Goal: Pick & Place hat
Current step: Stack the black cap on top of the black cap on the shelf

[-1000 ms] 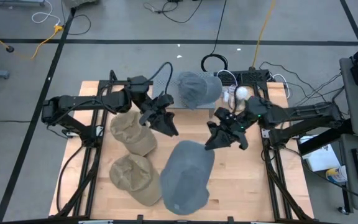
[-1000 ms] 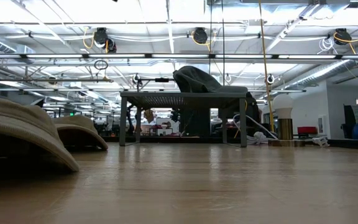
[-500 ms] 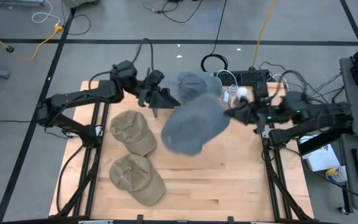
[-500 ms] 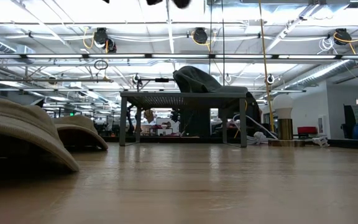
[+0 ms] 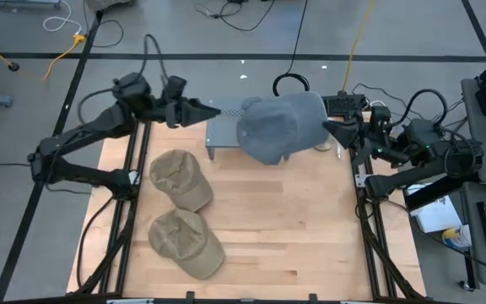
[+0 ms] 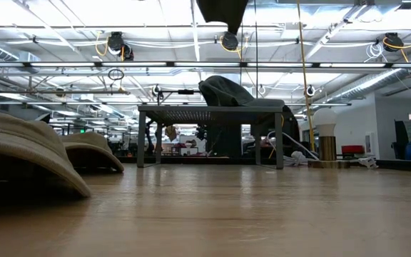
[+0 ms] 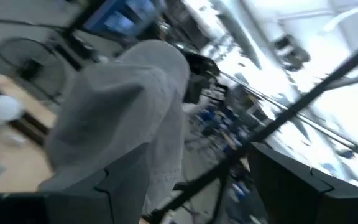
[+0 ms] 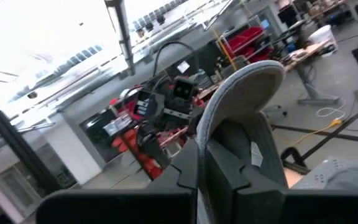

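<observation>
Wooden bench point(image 5: 310, 228) spans the high view, both arms reaching toward its far edge.

Grey metal rack point(image 5: 223, 135) stands at the far middle of the bench; in the low view it reads as a small mesh-topped stand with a dark grey hat point(image 6: 228, 91) lying on it.

Grey hat point(image 5: 281, 127) — the larger one — hangs in the air over the rack's right end, raised off the bench. In the low view only its lower edge shows at the top of the picture. The right gripper point(image 5: 337, 132) holds it by the brim: jaws pressed together on the fabric, as the right wrist view shows, with the brim curving up past the dark fingers point(image 8: 229, 168).

Left gripper point(image 5: 202, 111) sits beyond the rack's left end, apart from the grey hat; jaws spread, nothing between them. The left wrist view looks past them at the hat's crown.

Two tan hats lie on the bench's left side — one point(image 5: 180, 180) nearer the rack, the other point(image 5: 186, 243) toward the front edge, close to each other.
</observation>
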